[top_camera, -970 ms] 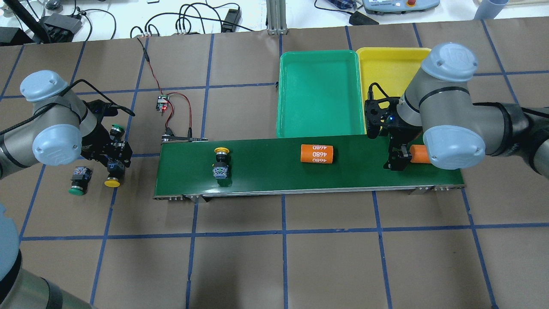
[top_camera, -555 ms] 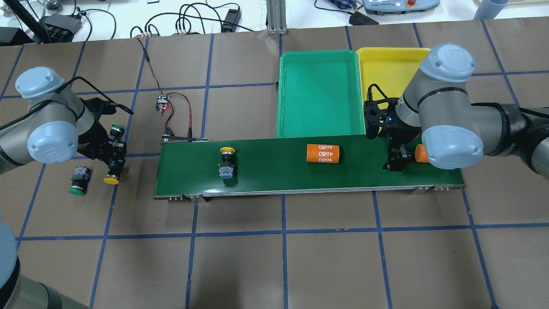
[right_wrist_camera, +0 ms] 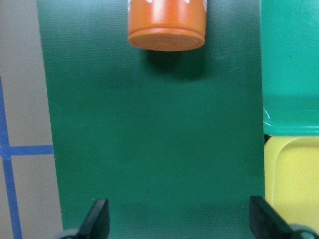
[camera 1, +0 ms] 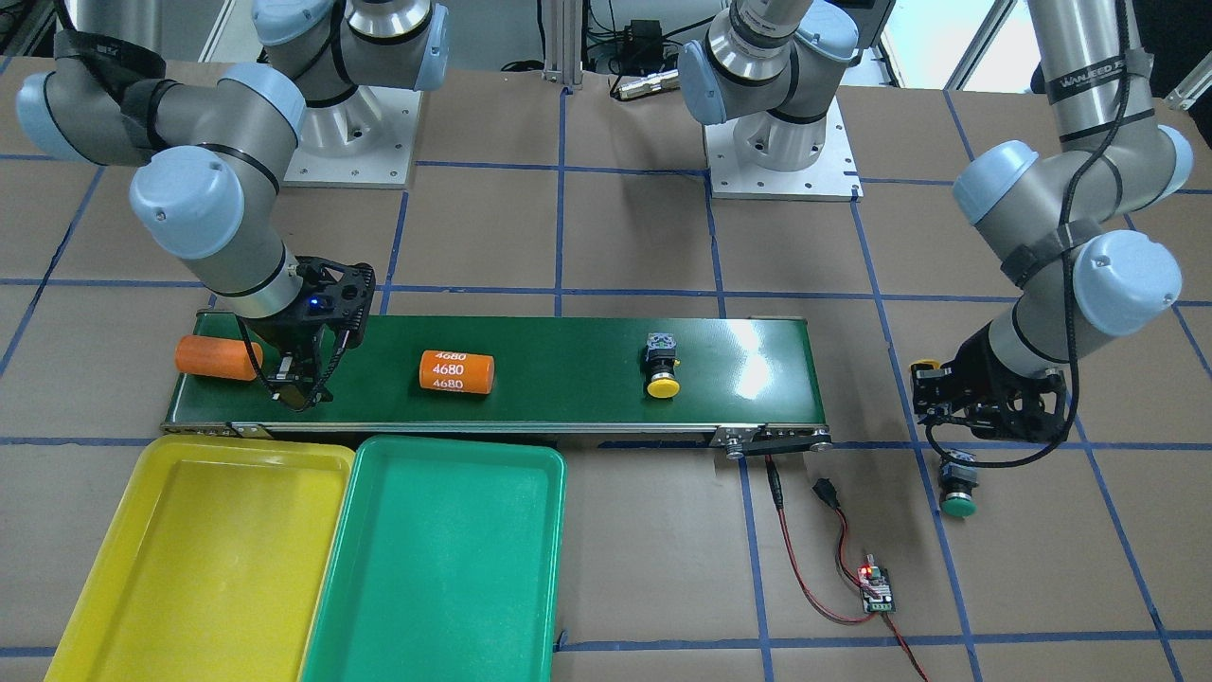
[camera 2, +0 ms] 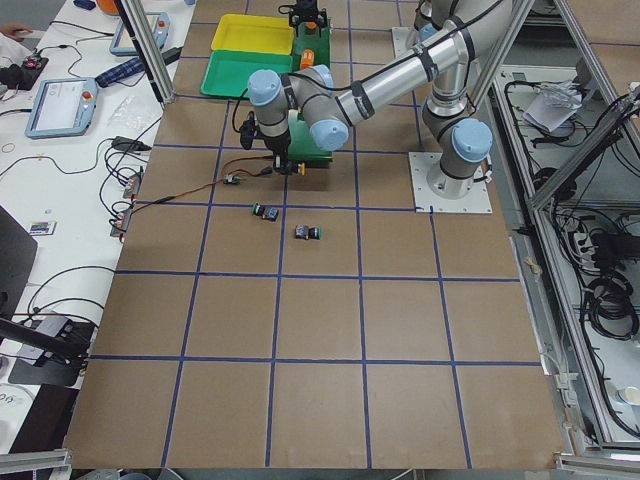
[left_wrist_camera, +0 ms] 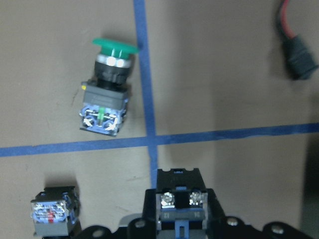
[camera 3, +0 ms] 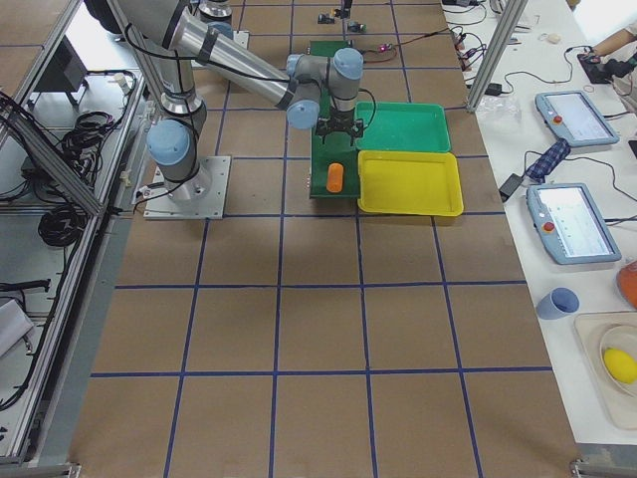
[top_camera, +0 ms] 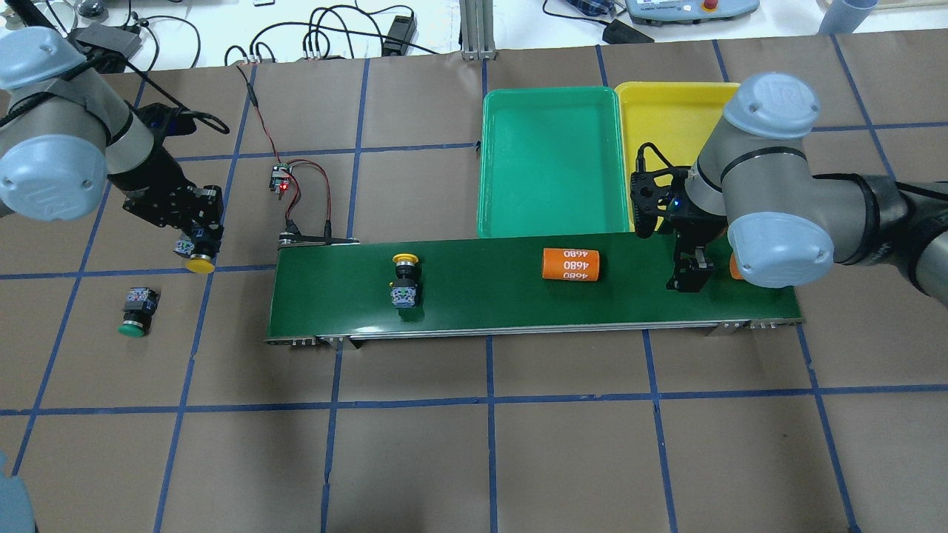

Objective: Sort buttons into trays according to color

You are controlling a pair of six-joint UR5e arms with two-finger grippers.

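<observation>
I see a dark green conveyor belt (top_camera: pixel 518 296) on a brown table (top_camera: pixel 518 459) gridded with blue tape (top_camera: pixel 592 396). One orange cylinder (top_camera: pixel 570 264) carries white 4680 print; the other cylinder (camera 1: pixel 218 358) is plain orange. The belt button (top_camera: pixel 405 285) has a yellow cap, black body and grey-blue block. The held button (top_camera: pixel 198 260) in my black left gripper (top_camera: pixel 194 240) is yellow-capped too; the table button (top_camera: pixel 135 311) is green-capped. The yellow tray (camera 1: pixel 199 559) is bright and plain, the green tray (camera 1: pixel 436 559) lighter than the belt. A small board (camera 1: pixel 876 587) glows red, trailing red and black wires (camera 1: pixel 793 568).
</observation>
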